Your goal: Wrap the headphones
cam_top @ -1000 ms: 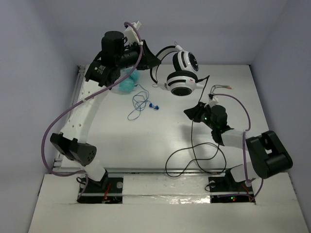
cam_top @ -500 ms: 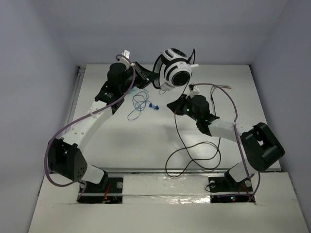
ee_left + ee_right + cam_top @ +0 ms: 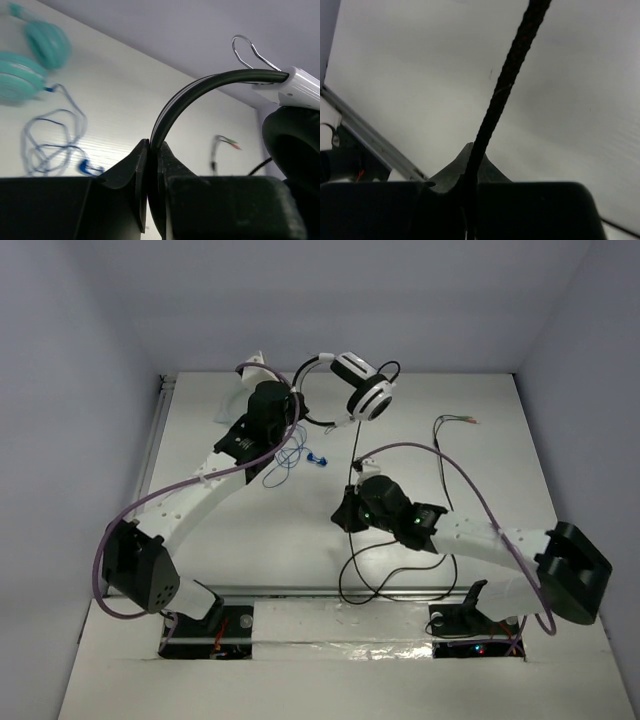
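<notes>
The black-and-white headphones (image 3: pixel 362 388) hang in the air above the far middle of the table. My left gripper (image 3: pixel 296 426) is shut on their black headband (image 3: pixel 200 95). Their thin black cable (image 3: pixel 354 455) runs down from the earcups to my right gripper (image 3: pixel 347 512), which is shut on it (image 3: pixel 505 95), low over the table's middle. The rest of the cable loops on the table near the front edge (image 3: pixel 400 585). Its plug end (image 3: pixel 462 421) lies at the far right.
Small blue-wired earbuds (image 3: pixel 290 455) lie on the table under my left arm. Teal headphones (image 3: pixel 30 65) show in the left wrist view, far left. A metal rail (image 3: pixel 300 590) runs along the table's front edge.
My left gripper has moved toward the front and lower with the headphones, which turned. My right gripper has moved left and toward the front, drawing the cable taut.
</notes>
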`<move>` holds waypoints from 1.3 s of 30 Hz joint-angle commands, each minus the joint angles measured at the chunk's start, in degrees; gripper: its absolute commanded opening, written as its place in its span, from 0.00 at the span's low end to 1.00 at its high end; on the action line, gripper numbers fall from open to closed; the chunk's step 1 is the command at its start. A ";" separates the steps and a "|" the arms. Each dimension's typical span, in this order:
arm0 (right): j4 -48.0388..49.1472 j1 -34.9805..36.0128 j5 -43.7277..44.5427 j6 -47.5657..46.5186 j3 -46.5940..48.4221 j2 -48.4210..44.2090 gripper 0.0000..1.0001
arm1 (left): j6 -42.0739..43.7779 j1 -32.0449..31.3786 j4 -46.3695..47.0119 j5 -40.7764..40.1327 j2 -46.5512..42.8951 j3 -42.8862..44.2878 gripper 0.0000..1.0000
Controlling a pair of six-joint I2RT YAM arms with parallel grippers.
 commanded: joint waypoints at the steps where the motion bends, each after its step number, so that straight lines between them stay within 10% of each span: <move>1: -11.99 2.83 5.37 -1.65 0.85 -7.21 0.00 | 8.80 -0.34 0.94 -10.54 0.59 5.66 0.00; 18: -50.05 6.26 11.18 -17.38 27.12 -11.09 0.00 | 36.92 -8.08 -19.89 2.98 4.30 7.51 0.00; 39: -50.60 6.26 41.13 -19.06 30.39 -10.21 0.05 | 47.23 -6.06 -19.46 32.07 -3.44 -2.51 0.00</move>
